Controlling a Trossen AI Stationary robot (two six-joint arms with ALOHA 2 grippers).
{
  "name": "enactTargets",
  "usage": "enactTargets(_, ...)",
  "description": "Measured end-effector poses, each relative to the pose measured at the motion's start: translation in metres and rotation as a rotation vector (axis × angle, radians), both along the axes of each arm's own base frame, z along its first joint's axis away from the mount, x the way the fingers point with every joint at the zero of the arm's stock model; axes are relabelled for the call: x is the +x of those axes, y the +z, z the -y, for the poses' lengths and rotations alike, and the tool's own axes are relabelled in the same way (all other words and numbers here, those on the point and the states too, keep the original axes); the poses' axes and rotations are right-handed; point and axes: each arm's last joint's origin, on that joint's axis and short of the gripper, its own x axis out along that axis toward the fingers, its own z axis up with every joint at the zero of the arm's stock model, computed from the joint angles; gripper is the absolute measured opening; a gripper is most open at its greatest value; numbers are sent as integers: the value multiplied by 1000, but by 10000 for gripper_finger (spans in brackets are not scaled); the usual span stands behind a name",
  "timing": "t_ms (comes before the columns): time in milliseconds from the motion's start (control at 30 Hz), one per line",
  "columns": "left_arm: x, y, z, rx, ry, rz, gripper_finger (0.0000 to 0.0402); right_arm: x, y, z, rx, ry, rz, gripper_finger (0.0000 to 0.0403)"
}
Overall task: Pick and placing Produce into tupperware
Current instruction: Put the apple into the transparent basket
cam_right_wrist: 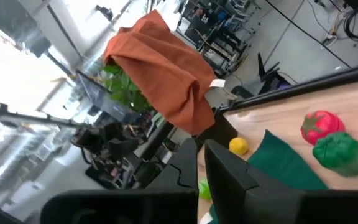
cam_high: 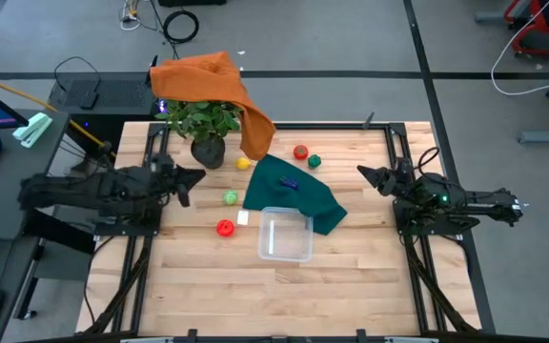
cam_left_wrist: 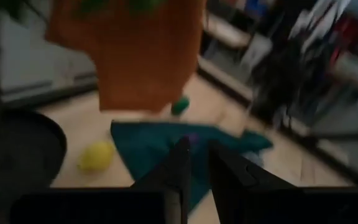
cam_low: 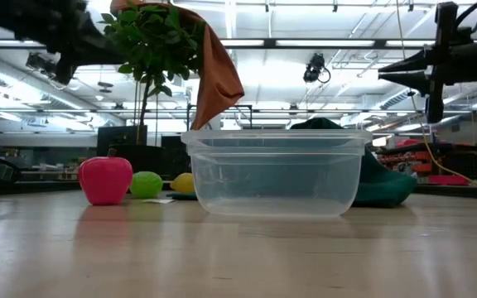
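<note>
The clear tupperware (cam_high: 285, 234) (cam_low: 276, 172) stands on its base near the table's middle. Toy produce lies around it: a red piece (cam_high: 224, 228) (cam_low: 105, 180), a light green one (cam_high: 230, 197) (cam_low: 146, 184), a yellow one (cam_high: 244, 163) (cam_left_wrist: 96, 155), a red one (cam_high: 300, 151) (cam_right_wrist: 320, 126), a dark green one (cam_high: 314, 161) (cam_right_wrist: 337, 152), and a dark blue one (cam_high: 289, 183) on the teal cloth (cam_high: 294, 195). My left gripper (cam_high: 198, 177) (cam_left_wrist: 197, 163) hovers slightly open over the table's left side. My right gripper (cam_high: 360, 171) (cam_right_wrist: 201, 155) hovers shut over the right side. Both point toward the middle.
A potted plant (cam_high: 208, 124) draped with an orange cloth (cam_high: 219, 84) stands at the far edge, left of centre. A small white block (cam_high: 243, 218) lies beside the tupperware. Bare wood stretches along the near half of the table (cam_high: 284, 295).
</note>
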Motion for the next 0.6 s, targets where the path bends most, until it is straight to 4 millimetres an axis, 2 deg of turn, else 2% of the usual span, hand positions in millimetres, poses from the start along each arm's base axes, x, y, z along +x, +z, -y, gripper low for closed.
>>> enactTargets(133,21,7,12,-62,-50,-135,65,-6,15,-1,-56,11,-73,0)
enactTargets(400,52,0,50,-187,-96,-206,66,-26,43,-3,-142,82,-402,2)
enactTargets(600,64,20,78,-124,-18,-173,46,-26,69,-3,-237,124,-611,4)
